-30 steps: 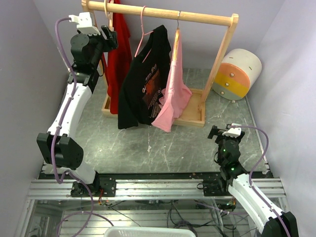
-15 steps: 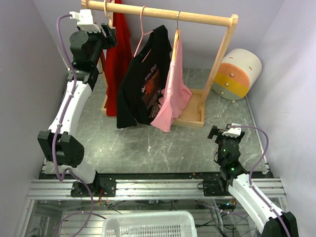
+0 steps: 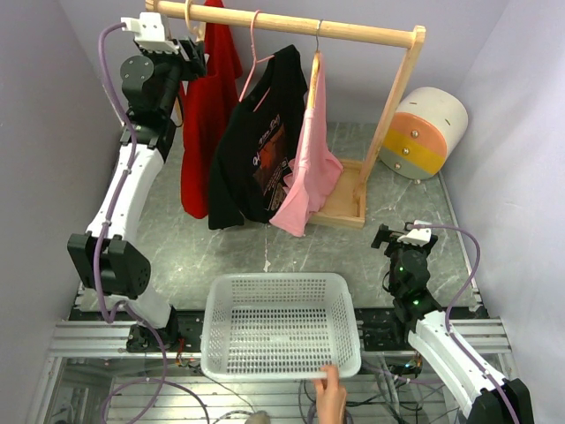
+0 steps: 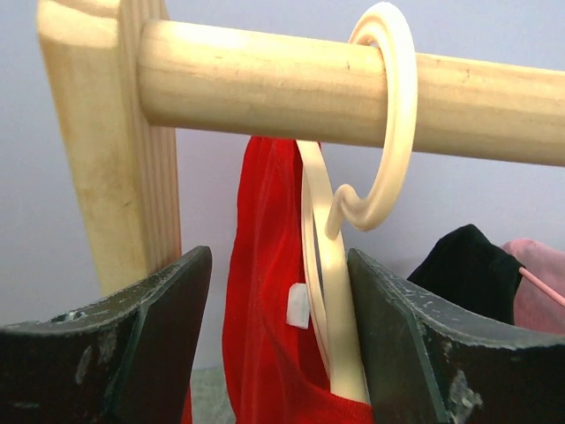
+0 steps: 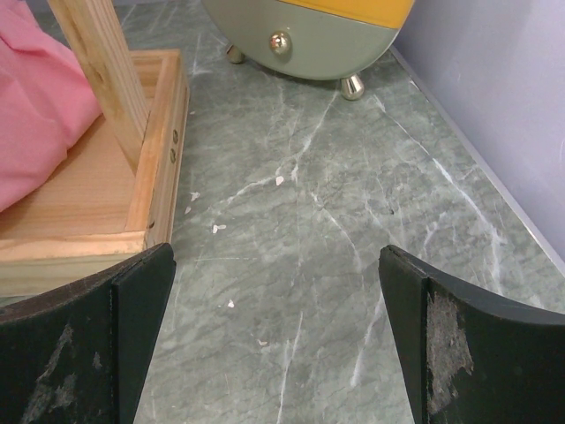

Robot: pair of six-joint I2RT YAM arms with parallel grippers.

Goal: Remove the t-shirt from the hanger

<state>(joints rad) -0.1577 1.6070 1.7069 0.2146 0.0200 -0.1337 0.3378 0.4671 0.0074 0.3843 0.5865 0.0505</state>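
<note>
Task's thing: the red t-shirt (image 3: 199, 132) is taken as the one meant, being the garment at the left claw. It is hung on a cream hanger (image 4: 325, 291) at the left end of the wooden rail (image 4: 265, 84), just beside the upright post (image 4: 115, 150).
Left claw (image 4: 275, 256): raised to the rail, jaws spread, nothing clamped. The hanger's neck and the shirt's collar are framed between the jaws.
Right claw (image 5: 275, 252): released, held low over the counter (image 5: 335, 230) near the rack's base, well apart from the garments.
Deciding relation: the shirt hangs straight down below the left claw, its long axis vertical. The hanger's hook is looped over the rail just above the claw. The left arm is judged far the nearer.
Neighbours: a black t-shirt (image 3: 265, 132) and a pink t-shirt (image 3: 311, 168) are hung further right on the rail.
Basket (image 3: 281, 279): a white one is held at the near edge by a person's hand (image 3: 331, 393).
Hidden: the hanger's shoulders are covered by cloth. Whether a finger touches the neck cannot be told. The hem is cut off in the wrist view.
</note>
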